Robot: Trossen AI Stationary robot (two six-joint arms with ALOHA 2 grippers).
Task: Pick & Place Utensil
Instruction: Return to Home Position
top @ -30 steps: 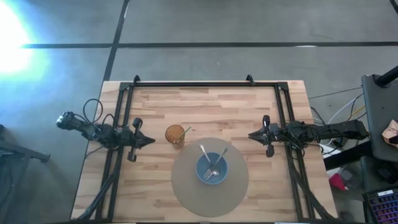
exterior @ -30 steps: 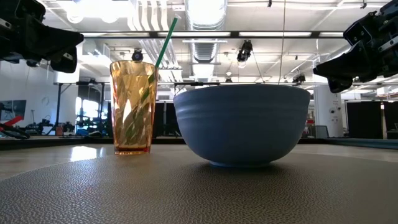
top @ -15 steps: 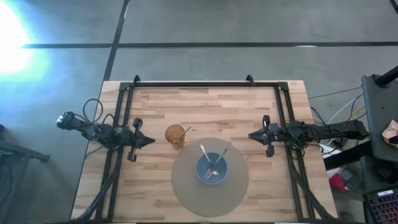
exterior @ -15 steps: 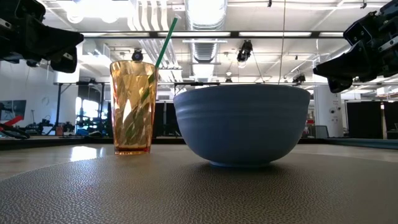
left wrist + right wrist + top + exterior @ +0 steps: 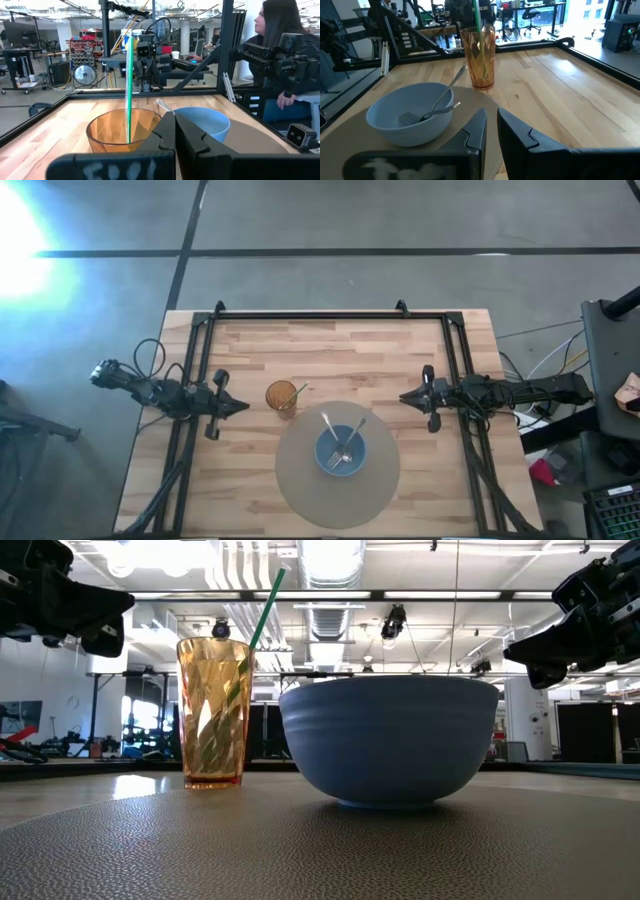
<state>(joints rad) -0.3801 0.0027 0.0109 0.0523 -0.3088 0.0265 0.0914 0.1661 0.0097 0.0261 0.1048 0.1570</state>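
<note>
I see a fork and a spoon [image 5: 343,442] lying in the blue bowl [image 5: 341,451] on the mat, handles pointing away from me. R gripper [image 5: 405,396] sits nearer, fingers nearly shut, empty; L gripper [image 5: 243,407] likewise, beside the cup [image 5: 281,395].

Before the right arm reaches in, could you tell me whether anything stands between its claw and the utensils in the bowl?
Nothing visible does. The right claw hovers beside the blue bowl, where both utensils lie exposed; the amber cup stands beyond.

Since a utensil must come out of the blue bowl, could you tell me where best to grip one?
Probably the handle where it overhangs the bowl rim, toward the right hand. Come from above: the heads lie low inside.
</note>
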